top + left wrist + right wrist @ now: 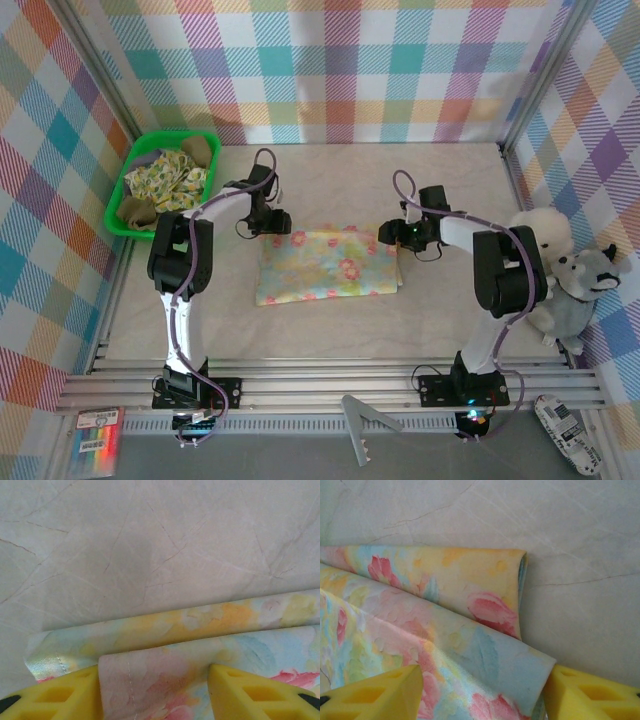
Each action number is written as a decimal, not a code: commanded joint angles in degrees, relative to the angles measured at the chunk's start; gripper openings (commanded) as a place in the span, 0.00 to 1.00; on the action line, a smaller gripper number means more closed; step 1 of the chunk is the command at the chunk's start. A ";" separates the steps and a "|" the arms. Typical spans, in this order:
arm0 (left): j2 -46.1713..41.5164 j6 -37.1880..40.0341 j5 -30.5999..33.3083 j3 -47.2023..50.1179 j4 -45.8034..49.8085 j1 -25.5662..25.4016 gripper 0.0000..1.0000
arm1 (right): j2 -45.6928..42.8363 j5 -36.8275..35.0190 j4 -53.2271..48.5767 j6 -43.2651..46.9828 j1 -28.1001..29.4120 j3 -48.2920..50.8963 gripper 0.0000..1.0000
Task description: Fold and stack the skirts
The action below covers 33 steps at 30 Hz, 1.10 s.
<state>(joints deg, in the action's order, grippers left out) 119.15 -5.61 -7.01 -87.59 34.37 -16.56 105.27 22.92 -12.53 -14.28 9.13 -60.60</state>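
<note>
The floral skirt [328, 265] lies flat as a folded rectangle between the two claws. Its long axis runs from one claw to the other, across the table [330, 335].

The left gripper [154, 674] sits at the skirt's far-left corner. Its yellow fingers [60, 695] stand partly apart, with a doubled hem between them that is not visibly squeezed. The right gripper [482, 676] is at the far-right corner, jaws rather wide, astride a layered corner (two folds stacked there).

Beyond both claws there is bare table up to the back wall. Behind them, past the skirt's near long edge, lies another clear strip. The green basket [122, 222] sits left of the left claw, well apart. The plush toys [560, 265] sit right of the right claw.
</note>
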 commanded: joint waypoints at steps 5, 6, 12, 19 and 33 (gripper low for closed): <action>-1.43 0.71 -0.91 0.54 -0.16 0.82 0.32 | 1.82 3.49 -1.09 0.44 0.02 -2.06 0.55; -1.72 0.54 -0.86 0.89 -0.30 0.82 0.31 | 1.87 3.74 -1.01 0.44 0.02 -2.07 0.52; -5.12 -1.51 0.44 2.61 0.53 0.91 0.00 | -2.99 2.08 -0.49 0.29 0.02 0.68 0.18; -20.01 -10.42 2.94 13.65 -1.86 1.09 0.00 | -15.53 2.52 -0.08 0.31 0.02 5.91 0.00; -29.55 -16.38 11.25 14.60 -0.23 1.33 0.00 | -13.08 7.43 2.22 -0.16 0.02 -2.89 0.00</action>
<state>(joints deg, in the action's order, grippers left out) 87.66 -20.49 -1.78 -69.93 32.95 -16.29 88.36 28.60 -12.14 -14.70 9.37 -58.54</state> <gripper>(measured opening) 0.047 0.054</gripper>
